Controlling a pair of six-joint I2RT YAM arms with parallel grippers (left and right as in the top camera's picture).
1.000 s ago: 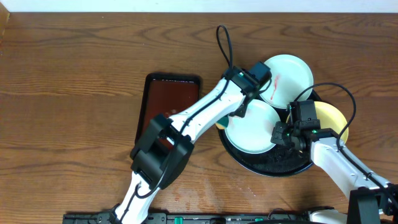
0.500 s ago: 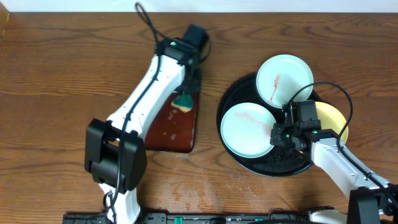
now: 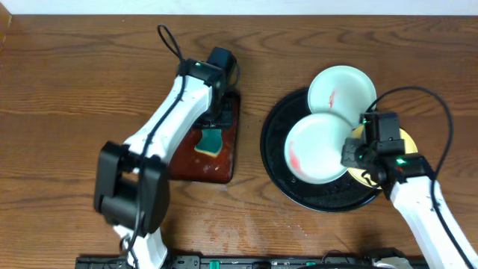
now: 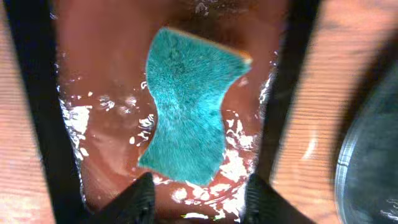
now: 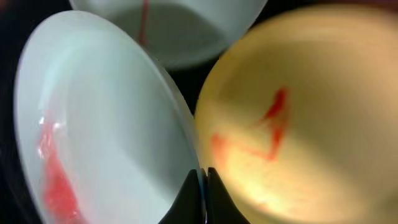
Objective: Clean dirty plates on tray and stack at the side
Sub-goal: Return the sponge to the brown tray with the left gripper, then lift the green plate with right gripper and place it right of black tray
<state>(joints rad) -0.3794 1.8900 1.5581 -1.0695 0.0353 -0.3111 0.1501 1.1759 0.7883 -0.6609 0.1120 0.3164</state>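
Between the closed fingers of my right gripper (image 5: 203,186) sits the smeared white plate (image 5: 106,124) by its rim, over the black tray (image 3: 267,149). I judge it stiff, slick and light. My left gripper (image 4: 202,199) gapes, with the sponge (image 4: 189,106) just ahead.

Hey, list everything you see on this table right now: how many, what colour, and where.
bluish-white plates: two, red-smeared, on the tray; the near plate is gripped at its rim
yellow plate: one, red-smeared, on the tray beside them
tray: one, black, right side
small tray: one, dark red, wet, centre-left
sponge: one, teal, lying in the small tray
table: one, dark brown wood
left tool: open, above the sponge
right tool: shut on the near plate
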